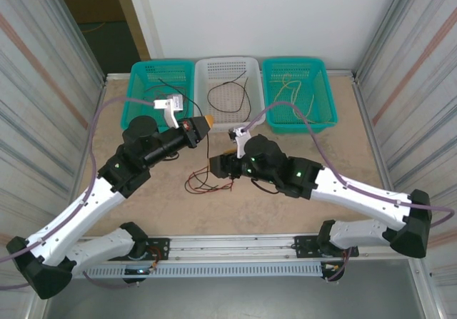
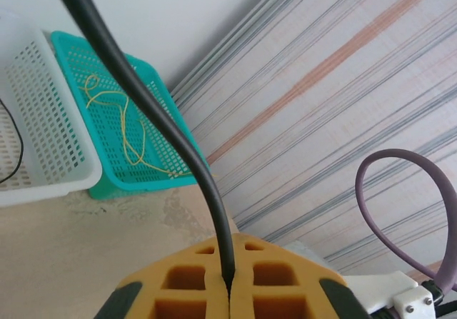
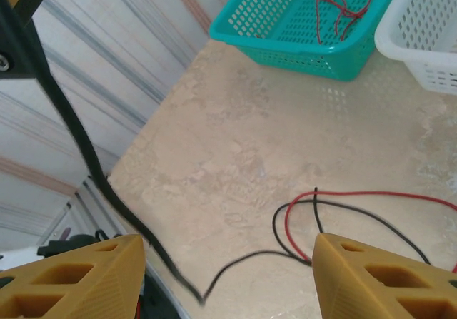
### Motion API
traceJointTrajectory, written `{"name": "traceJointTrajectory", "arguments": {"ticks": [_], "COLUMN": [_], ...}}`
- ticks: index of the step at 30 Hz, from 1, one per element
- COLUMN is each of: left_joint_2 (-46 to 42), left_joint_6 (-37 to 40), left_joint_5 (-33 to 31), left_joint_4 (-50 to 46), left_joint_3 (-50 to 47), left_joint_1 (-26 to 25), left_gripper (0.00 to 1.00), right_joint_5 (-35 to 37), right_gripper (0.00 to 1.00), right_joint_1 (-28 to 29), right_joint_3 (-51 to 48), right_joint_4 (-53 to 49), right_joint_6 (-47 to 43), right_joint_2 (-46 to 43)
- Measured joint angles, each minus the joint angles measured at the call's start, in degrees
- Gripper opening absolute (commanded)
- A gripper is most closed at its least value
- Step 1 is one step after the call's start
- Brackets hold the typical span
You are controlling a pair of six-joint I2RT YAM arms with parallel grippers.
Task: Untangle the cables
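Note:
My left gripper (image 1: 208, 123) is raised above the table, shut on a black cable (image 2: 146, 101) that is pinched between its orange pads (image 2: 193, 283). The cable hangs from it down to the table (image 3: 107, 190), where it joins a loose tangle of red and black cables (image 1: 203, 180). Just right of that tangle my right gripper (image 1: 216, 168) is raised over the table. It stands open (image 3: 228, 280), with the black cable's bend and a red cable (image 3: 357, 194) lying between and ahead of its fingers, untouched.
Three baskets line the back edge. The left teal basket (image 3: 285, 41) holds red wires (image 3: 335, 1), the white basket (image 1: 227, 69) a black wire (image 1: 230, 96), and the right teal basket (image 2: 153, 83) yellow wires (image 2: 123, 119). Corrugated walls flank both sides.

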Motion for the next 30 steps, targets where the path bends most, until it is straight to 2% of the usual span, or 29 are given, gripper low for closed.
{"name": "traceJointTrajectory", "arguments": {"ticks": [2,6,8,11,13,18,20,21,24,25,27,30], "left_joint_2": [0.0,0.0,0.0,-0.2,-0.3,-0.5,-0.4,-0.3,0.2,0.4,0.7,0.5], "left_joint_6": [-0.6,-1.7,-2.0,-2.1,-2.1,-2.0,-2.1,-2.1,-1.7,-1.6,-0.9,0.7], "left_joint_5": [-0.5,-0.9,-1.1,-1.8,-2.2,-3.4,-3.4,-3.3,-2.2,-2.0,-2.1,-2.8], "left_joint_4": [-0.6,-0.7,-0.7,-1.0,-1.5,-4.3,-7.0,-8.2,-10.7,-11.5,-14.2,-18.7], "left_joint_3": [0.0,0.0,0.0,0.0,0.0,0.2,0.8,1.1,1.5,1.5,1.5,1.4], "left_joint_1": [0.0,0.0,0.0,0.0,0.0,1.1,2.5,3.3,5.4,5.9,6.4,6.4], "left_gripper": [0.00,0.00,0.00,0.00,0.00,0.00,0.00,0.04,0.40,0.49,0.57,0.64], "right_joint_5": [-0.3,-0.5,-0.6,-0.6,-0.6,0.3,1.4,1.9,3.3,3.9,4.7,6.1], "right_gripper": [0.59,0.45,0.43,0.25,0.18,0.02,0.00,0.00,0.00,0.00,0.00,0.00], "right_joint_1": [0.1,0.4,0.5,0.7,0.9,1.9,2.3,2.3,2.5,2.5,2.5,2.5], "right_joint_3": [1.4,3.3,3.7,3.8,3.8,3.8,4.2,4.5,5.9,6.6,8.0,10.9], "right_joint_4": [0.4,1.2,1.5,1.8,1.9,1.6,0.9,0.5,-1.1,-2.0,-3.6,-6.2], "right_joint_6": [-0.3,-1.3,-1.5,-1.8,-2.0,-2.5,-2.4,-2.5,-2.6,-2.6,-2.6,-2.8], "right_joint_2": [2.0,4.4,4.8,4.9,4.9,4.9,4.9,4.9,4.9,4.9,4.9,4.9]}}
